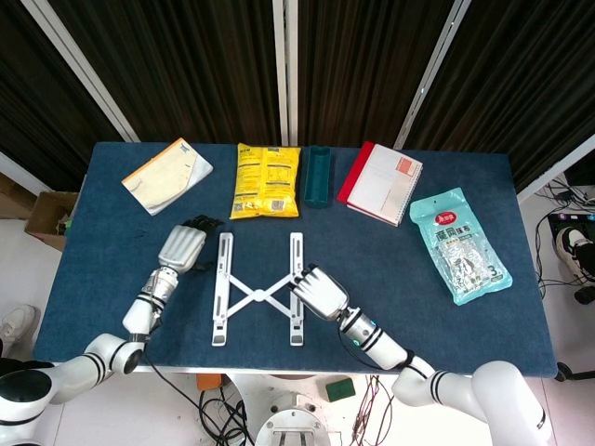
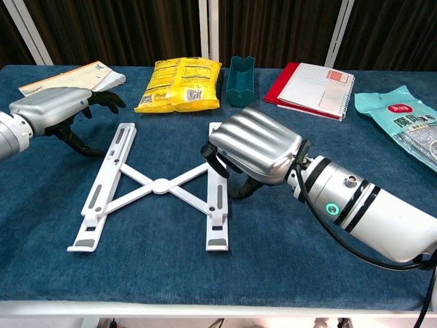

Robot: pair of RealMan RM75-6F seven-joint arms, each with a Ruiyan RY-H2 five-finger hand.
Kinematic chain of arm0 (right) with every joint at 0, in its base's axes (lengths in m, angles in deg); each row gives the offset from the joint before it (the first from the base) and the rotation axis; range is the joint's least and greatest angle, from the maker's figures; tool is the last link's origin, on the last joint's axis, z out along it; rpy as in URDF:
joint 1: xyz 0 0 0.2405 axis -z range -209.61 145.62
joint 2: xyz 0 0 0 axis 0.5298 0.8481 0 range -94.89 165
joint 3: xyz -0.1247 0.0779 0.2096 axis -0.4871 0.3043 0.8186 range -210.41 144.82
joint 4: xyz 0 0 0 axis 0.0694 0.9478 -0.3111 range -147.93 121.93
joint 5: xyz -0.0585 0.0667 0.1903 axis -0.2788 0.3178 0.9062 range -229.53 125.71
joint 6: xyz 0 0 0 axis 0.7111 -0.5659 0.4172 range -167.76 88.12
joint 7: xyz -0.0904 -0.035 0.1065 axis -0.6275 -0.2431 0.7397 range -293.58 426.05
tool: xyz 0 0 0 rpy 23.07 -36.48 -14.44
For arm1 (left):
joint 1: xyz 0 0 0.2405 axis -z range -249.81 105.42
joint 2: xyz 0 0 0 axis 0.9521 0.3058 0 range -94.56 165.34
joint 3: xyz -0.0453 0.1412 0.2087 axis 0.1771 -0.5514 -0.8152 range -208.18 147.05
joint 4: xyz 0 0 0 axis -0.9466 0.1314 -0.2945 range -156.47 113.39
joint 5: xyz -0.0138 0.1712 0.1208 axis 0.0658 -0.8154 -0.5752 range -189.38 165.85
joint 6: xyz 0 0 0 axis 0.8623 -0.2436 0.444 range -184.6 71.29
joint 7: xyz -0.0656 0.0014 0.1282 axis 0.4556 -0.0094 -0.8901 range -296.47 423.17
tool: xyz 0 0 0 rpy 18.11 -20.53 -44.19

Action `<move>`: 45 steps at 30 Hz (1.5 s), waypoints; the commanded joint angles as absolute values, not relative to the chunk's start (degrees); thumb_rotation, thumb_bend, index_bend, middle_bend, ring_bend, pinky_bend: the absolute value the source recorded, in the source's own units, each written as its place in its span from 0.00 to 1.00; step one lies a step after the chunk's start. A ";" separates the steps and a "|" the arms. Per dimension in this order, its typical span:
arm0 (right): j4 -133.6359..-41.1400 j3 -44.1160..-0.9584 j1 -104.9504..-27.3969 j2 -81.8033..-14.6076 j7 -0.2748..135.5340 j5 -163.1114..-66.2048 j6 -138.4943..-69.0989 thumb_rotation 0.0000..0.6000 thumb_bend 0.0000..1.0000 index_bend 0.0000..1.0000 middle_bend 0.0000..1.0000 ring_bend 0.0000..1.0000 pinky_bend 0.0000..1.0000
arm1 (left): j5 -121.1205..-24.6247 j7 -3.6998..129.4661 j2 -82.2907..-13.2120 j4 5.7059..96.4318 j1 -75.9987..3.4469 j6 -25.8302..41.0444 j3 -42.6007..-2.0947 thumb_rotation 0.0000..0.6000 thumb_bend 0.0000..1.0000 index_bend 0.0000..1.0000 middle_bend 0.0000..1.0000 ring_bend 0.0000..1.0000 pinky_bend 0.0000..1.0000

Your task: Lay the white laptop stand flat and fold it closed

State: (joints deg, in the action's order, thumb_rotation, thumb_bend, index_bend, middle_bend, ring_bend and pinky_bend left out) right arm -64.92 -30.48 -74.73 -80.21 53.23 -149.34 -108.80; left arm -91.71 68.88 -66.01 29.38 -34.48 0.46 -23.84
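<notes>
The white laptop stand [image 1: 255,295] lies flat on the blue table, its two rails apart and joined by crossed links [image 2: 160,184]. My right hand [image 1: 319,291] is cupped over the upper part of the right rail [image 2: 216,198]. Its dark fingertips [image 2: 210,158] touch that rail and the thumb sits on the cloth just right of it; the palm hides the contact. My left hand [image 2: 58,106] hovers just left of the left rail's far end [image 1: 224,243], fingers spread, holding nothing and apart from the stand.
Along the far edge stand a tan booklet [image 1: 167,174], a yellow snack bag [image 1: 267,180], a teal box [image 1: 318,174], a red-backed notebook [image 1: 381,182] and a pale green packet [image 1: 460,243]. The table's front edge [image 2: 205,304] runs close below the stand.
</notes>
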 commanded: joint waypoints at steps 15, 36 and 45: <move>-61.74 -30.15 -75.73 -82.92 55.10 -149.75 -110.06 1.00 0.00 0.74 0.78 0.72 0.75 | -92.86 70.93 -68.17 28.50 -33.80 0.53 -24.41 1.00 0.00 0.20 0.22 0.17 0.31; -59.53 -29.59 -76.73 -85.88 56.65 -149.61 -111.15 1.00 0.00 0.74 0.78 0.72 0.75 | -93.42 72.33 -70.38 30.32 -32.78 0.20 -24.43 1.00 0.00 0.20 0.22 0.17 0.31; -60.19 -29.90 -77.04 -85.97 57.23 -149.85 -111.16 1.00 0.00 0.74 0.78 0.72 0.75 | -94.38 71.71 -70.95 31.75 -32.48 0.83 -24.92 1.00 0.00 0.20 0.21 0.17 0.31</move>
State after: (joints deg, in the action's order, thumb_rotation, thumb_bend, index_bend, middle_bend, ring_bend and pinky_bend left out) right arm -60.19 -29.89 -77.03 -85.96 57.23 -149.85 -111.16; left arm -94.34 71.78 -70.89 31.67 -32.52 0.80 -24.92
